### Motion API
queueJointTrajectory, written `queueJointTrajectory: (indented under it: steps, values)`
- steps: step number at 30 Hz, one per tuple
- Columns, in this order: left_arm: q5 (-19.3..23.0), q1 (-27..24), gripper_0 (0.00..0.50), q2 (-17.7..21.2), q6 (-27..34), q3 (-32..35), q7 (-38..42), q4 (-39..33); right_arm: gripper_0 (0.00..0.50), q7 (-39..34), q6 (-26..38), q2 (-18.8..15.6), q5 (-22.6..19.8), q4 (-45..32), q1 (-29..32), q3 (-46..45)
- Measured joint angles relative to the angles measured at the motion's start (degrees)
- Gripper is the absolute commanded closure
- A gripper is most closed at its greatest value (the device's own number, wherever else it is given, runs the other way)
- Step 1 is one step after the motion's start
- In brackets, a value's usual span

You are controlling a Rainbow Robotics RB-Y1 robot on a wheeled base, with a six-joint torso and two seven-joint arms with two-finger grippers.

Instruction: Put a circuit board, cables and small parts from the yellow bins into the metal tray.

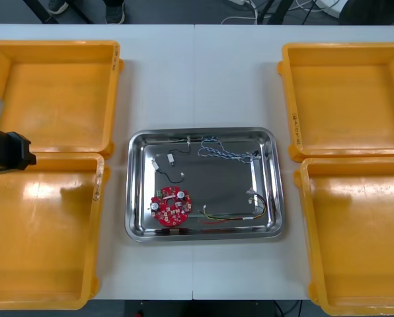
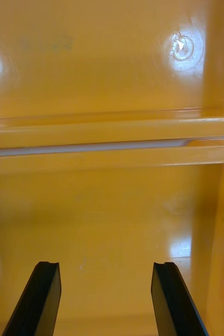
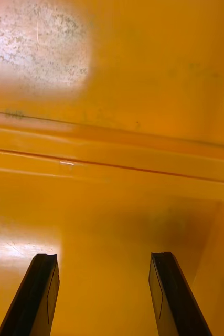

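Observation:
The metal tray (image 1: 276,178) lies at the table's middle. Inside it sit a round red circuit board (image 1: 170,206) at the near left, a twisted blue and white cable (image 1: 225,153) at the far side, a red and yellow cable (image 1: 231,216) along the near wall, a black cable (image 1: 253,173) at the right and short black cables with white connectors at the far left. My left gripper (image 3: 104,299) hangs open over the bare floor of a left yellow bin (image 3: 117,220), its arm (image 1: 5,150) at the left edge. My right gripper (image 2: 109,302) hangs open over a right yellow bin (image 2: 112,220).
Two yellow bins stand at the left (image 1: 51,92) (image 1: 38,238) and two at the right (image 1: 346,99) (image 1: 359,238), all with bare floors. In the right wrist view a strip of table (image 2: 91,147) shows between two bin rims. Shoes show beyond the far edge.

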Motion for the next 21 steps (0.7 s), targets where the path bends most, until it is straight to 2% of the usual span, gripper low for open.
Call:
queueJointTrajectory:
  steps: [10,21]
  values:
    - [1.8,3.2,0.0,0.0,0.0,2.2,0.0,-2.7,0.0,0.0,0.0,0.0,0.0,0.0,0.0,0.0]
    - [2.6,4.5,0.0,0.8,0.0,2.5,0.0,-3.2,0.0,0.0,0.0,0.0,0.0,0.0,0.0,0.0]
